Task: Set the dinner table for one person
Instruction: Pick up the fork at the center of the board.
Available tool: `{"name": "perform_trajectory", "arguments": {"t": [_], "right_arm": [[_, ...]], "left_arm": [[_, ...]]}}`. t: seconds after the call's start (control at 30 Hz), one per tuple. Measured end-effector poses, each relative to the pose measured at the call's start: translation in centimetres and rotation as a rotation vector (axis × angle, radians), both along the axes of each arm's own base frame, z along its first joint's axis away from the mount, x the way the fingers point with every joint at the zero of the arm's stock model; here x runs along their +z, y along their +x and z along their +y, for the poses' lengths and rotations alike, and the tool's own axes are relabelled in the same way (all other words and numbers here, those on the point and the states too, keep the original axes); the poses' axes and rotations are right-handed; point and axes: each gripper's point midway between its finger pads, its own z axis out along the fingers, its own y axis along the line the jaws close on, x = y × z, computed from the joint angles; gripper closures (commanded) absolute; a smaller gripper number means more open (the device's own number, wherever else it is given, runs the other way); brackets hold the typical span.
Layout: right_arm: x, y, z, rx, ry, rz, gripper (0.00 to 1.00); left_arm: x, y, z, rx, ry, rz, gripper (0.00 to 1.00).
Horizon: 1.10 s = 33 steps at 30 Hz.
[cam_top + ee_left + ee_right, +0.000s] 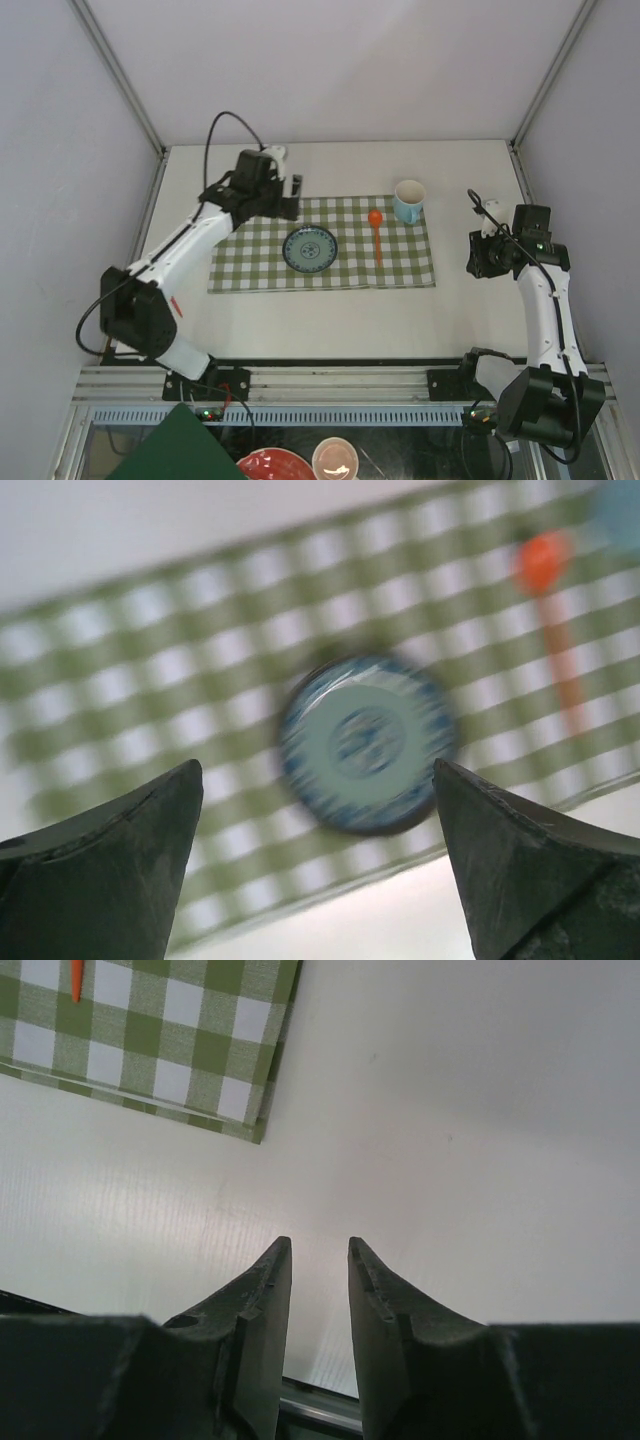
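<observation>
The off-white dinner table (320, 320) carries a green-and-white checked cloth (250, 265). On the cloth lie a blue-patterned plate (310, 249), an orange spoon (376, 235) to its right, and a light blue cup (409, 201) at the far right corner. My left gripper (290, 195) hovers over the cloth's far left part, open and empty. In the blurred left wrist view its tips (315, 770) frame the plate (365, 742), with the spoon (548, 600) to the right. My right gripper (480, 255) hangs over bare table right of the cloth, empty, its jaws (320, 1242) a narrow gap apart.
Below the table's near metal rail (330, 385) stand a red bowl (275, 465), a pale bowl (335, 458) and a dark green sheet (170, 445). Grey walls close in the table at left, right and back. The cloth's corner (170, 1050) shows in the right wrist view.
</observation>
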Motion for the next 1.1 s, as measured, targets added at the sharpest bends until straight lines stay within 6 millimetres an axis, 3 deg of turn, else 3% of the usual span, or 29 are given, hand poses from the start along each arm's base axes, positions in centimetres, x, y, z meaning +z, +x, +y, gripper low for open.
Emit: {"name": "perform_trajectory", "arguments": {"t": [0.1, 0.2, 0.33, 0.43, 0.53, 0.93, 1.1], "right_arm": [[0.1, 0.0, 0.1, 0.004, -0.002, -0.005, 0.70], [0.1, 0.1, 0.2, 0.008, -0.002, -0.009, 0.70], [0.2, 0.2, 0.3, 0.014, -0.003, -0.012, 0.70], [0.2, 0.2, 0.4, 0.019, -0.005, -0.012, 0.70], [0.2, 0.3, 0.5, 0.024, -0.009, -0.017, 0.70], [0.0, 0.5, 0.7, 0.033, -0.013, -0.010, 0.70], [-0.1, 0.5, 0.7, 0.035, -0.013, -0.005, 0.70]], "left_arm": [[-3.0, -2.9, 8.6, 0.053, 0.159, 0.064, 0.00], [-5.9, -6.8, 15.8, 0.106, 0.281, 0.146, 0.00], [-6.9, -11.3, 22.4, 0.156, 0.357, 0.212, 0.00], [-6.8, -13.1, 24.7, 0.178, 0.364, 0.221, 0.00], [-8.0, -14.6, 26.0, 0.182, 0.367, 0.253, 0.00], [-16.5, -18.1, 29.0, 0.169, 0.287, 0.644, 0.00], [-17.0, -19.0, 31.0, 0.240, 0.243, 0.686, 0.00]]}}
